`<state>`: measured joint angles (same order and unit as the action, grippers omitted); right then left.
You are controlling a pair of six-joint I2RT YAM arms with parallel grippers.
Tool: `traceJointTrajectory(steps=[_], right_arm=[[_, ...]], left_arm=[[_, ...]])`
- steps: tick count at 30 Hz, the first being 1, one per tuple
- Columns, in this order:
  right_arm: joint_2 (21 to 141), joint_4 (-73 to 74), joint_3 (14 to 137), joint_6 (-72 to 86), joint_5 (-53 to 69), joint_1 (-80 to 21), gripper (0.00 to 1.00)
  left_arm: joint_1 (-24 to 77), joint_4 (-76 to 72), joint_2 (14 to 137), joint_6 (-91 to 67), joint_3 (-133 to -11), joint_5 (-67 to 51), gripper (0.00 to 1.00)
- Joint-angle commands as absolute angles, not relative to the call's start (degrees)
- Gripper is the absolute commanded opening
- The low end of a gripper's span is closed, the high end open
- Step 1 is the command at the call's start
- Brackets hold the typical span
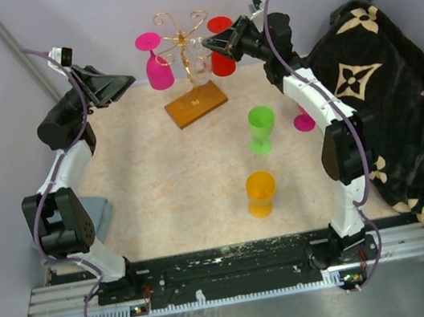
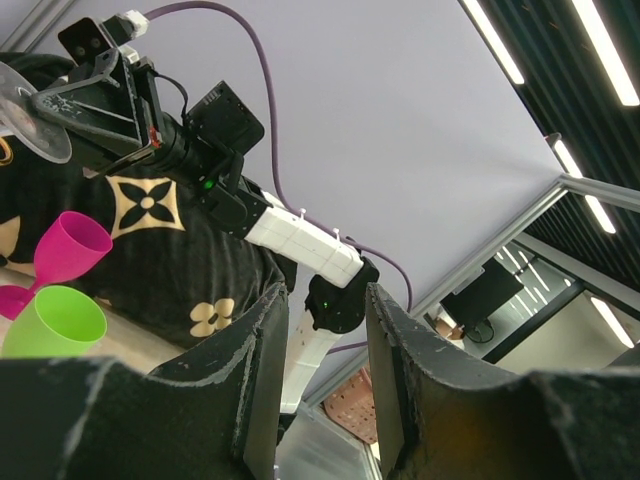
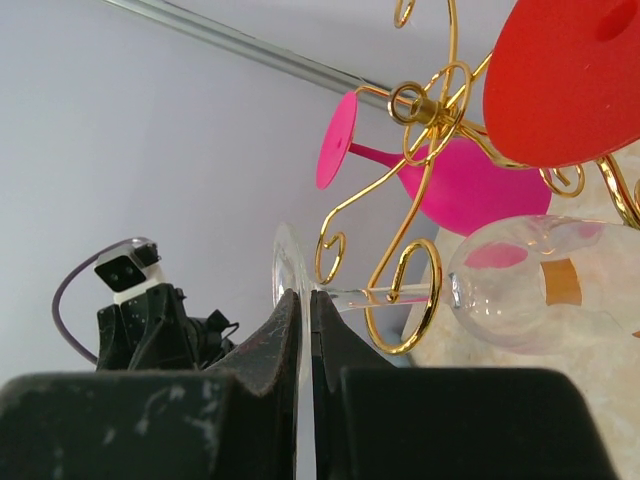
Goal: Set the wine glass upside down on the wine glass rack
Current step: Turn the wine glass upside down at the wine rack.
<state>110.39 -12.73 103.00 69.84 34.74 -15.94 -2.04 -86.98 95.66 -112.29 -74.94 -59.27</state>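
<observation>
Worktop (image 1: 159, 183) nearest the arm bases carries an upright orange cup (image 1: 261, 193). Beyond it stands a green glass (image 1: 261, 128), with a magenta glass (image 1: 303, 121) just beside the right arm. Farther back is the wine glass rack (image 1: 196, 104) on its wooden base, with a pink glass (image 1: 155, 64) hung on its left side and a red glass (image 1: 220, 53) on its right. The left fingers (image 2: 255, 360) are apart with nothing between them, off to the rack's left and clear of it. The right fingers (image 3: 275, 345) are clamped on the rim of the foot of the wine glass (image 3: 530, 290), up among the gold scrolls at the rack's top.

The wine glass is already inverted, with its foot uppermost in the fingers and its bowl hanging below. Its long axis runs down the stem, roughly parallel to the hung pink glass. In the right wrist view the stem crosses one curled arm. Whether it sits inside that hook or only in front of it, I cannot tell.

The step in hand looks like seating the stem in the scroll. To do it well, I would hold the stem plumb and slide it fully into the curl. I would then lower it until the foot rests on the wire, and only then let go, minding the bowl against the neighbouring hung glasses.
</observation>
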Motion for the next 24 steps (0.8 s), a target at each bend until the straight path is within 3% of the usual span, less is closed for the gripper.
traceJointTrajectory(steps=[1,24], right_arm=[[104.4,-16.3,102.9,68.6,33.9,-15.3,0.0],[101.0,-14.1,99.2,65.8,33.9,-11.8,0.0]], left_arm=[[-2.4,-88.6,94.0,-111.5,-74.8,-59.6,0.43],[-2.3,-88.6,93.7,-111.2,-73.9,-59.5,0.43]])
